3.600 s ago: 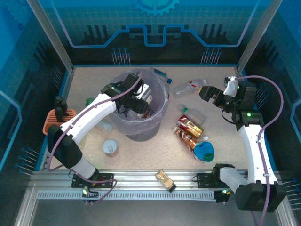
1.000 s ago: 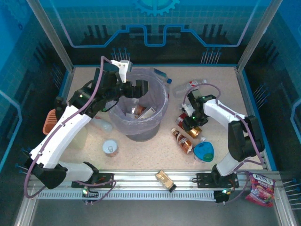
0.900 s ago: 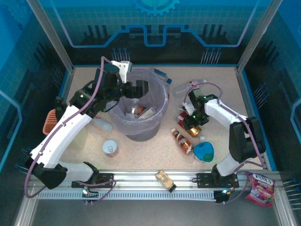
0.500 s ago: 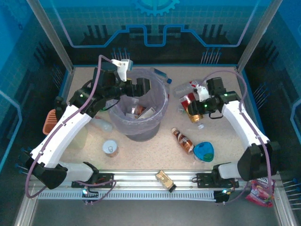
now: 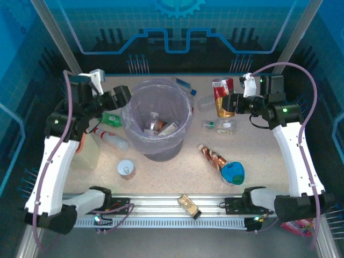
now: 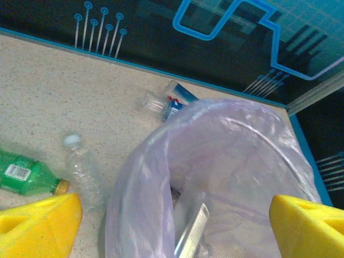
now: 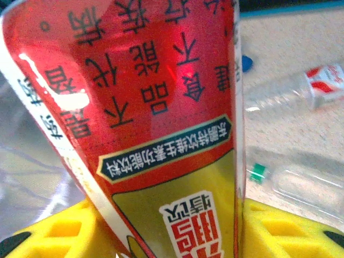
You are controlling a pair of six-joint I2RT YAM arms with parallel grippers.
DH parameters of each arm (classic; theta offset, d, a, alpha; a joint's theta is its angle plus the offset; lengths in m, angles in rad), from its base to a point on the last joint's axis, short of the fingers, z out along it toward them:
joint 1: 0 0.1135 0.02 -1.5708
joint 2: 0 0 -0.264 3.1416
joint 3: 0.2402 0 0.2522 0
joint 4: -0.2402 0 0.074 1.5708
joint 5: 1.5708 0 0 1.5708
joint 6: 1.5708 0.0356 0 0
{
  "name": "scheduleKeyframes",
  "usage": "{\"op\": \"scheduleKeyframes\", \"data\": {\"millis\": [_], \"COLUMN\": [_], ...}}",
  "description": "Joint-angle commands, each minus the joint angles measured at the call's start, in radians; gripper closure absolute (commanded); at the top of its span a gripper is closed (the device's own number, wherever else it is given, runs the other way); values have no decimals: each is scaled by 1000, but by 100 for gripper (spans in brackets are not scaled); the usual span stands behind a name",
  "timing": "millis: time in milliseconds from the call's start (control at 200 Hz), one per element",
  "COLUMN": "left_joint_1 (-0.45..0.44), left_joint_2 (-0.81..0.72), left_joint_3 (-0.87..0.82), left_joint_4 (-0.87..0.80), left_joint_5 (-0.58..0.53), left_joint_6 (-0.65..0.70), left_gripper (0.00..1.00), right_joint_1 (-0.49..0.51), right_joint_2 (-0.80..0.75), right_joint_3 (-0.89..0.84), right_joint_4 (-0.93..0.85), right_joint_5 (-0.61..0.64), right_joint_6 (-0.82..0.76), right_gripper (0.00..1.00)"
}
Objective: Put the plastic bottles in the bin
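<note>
My right gripper [image 5: 228,103] [image 7: 172,236] is shut on a red-gold drink can, held above the table to the right of the bin [image 5: 158,115]. The bin is translucent grey-lavender and holds some items. My left gripper [image 5: 119,97] [image 6: 172,226] stands open by the bin's [image 6: 231,161] left rim with nothing between its fingers. On the table lie a green bottle [image 5: 110,119] [image 6: 24,180], clear bottles [image 5: 110,141] [image 5: 219,125] [image 7: 301,185], and a brown bottle [image 5: 212,157].
More clear bottles lie behind the bin [image 5: 184,85] [image 6: 174,99] and to its right [image 5: 205,102] [image 7: 301,91]. A tin can [image 5: 126,169] stands in front of the bin. A blue dish [image 5: 233,172] sits at the front right, and a snack packet [image 5: 189,206] lies on the rail.
My right gripper has lifted the red-gold can off the table and carried it up toward the back. My left arm has drawn back from over the bin to its left side.
</note>
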Motion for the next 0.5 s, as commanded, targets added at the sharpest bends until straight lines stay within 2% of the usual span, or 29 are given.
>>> {"op": "scheduleKeyframes", "data": {"millis": [0, 115, 295, 495], "left_joint_1": [4, 1, -1, -7], "left_joint_2": [7, 9, 16, 36], "left_joint_3": [-99, -180, -214, -269], "left_joint_4": [6, 77, 55, 109], "left_joint_5": [111, 154, 115, 140], "left_joint_6": [-58, -107, -91, -108], "left_gripper": [12, 16, 27, 38], "right_joint_1": [89, 222, 416, 585], "right_joint_2": [8, 75, 196, 366], "right_joint_3": [82, 181, 304, 424], "right_joint_4": [66, 81, 91, 57], "right_joint_5": [-16, 27, 115, 228], "right_joint_6": [75, 77, 34, -22], "right_gripper": [51, 51, 52, 52]}}
